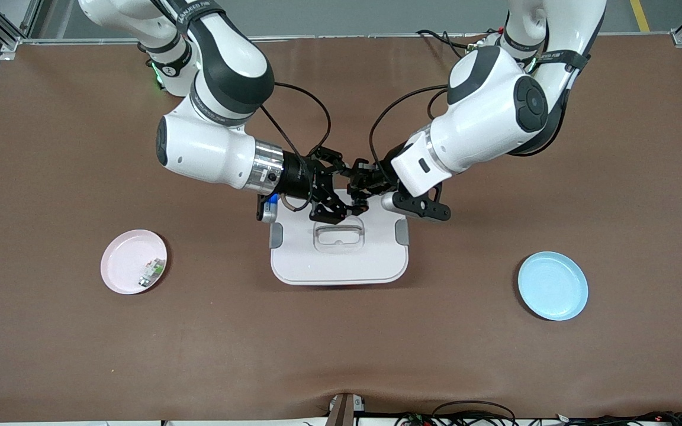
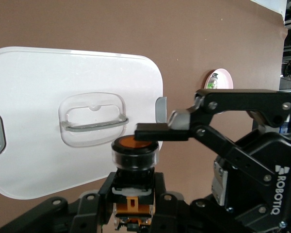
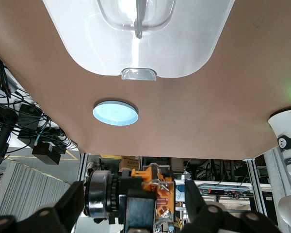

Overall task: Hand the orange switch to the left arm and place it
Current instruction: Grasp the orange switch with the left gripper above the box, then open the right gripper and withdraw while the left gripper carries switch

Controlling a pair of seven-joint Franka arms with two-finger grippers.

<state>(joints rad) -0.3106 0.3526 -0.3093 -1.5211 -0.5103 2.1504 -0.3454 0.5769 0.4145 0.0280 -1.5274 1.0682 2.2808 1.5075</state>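
Observation:
The orange switch (image 1: 357,192) is up in the air over the edge of the white box (image 1: 341,260) nearest the robots. My left gripper (image 1: 360,190) is shut on its black body. In the left wrist view the switch (image 2: 134,150) stands in my left gripper (image 2: 134,194) with its orange round end up. My right gripper (image 1: 350,190) is open and straddles the switch lengthwise. One of its fingers (image 2: 160,131) lies right at the orange end. In the right wrist view the switch (image 3: 157,187) sits between my right gripper's (image 3: 133,199) fingers with small gaps.
A pink plate (image 1: 125,260) with a small white-and-green component (image 1: 151,272) lies toward the right arm's end. A blue plate (image 1: 553,286) lies toward the left arm's end; it also shows in the right wrist view (image 3: 115,112). The box has grey clasps and a handle.

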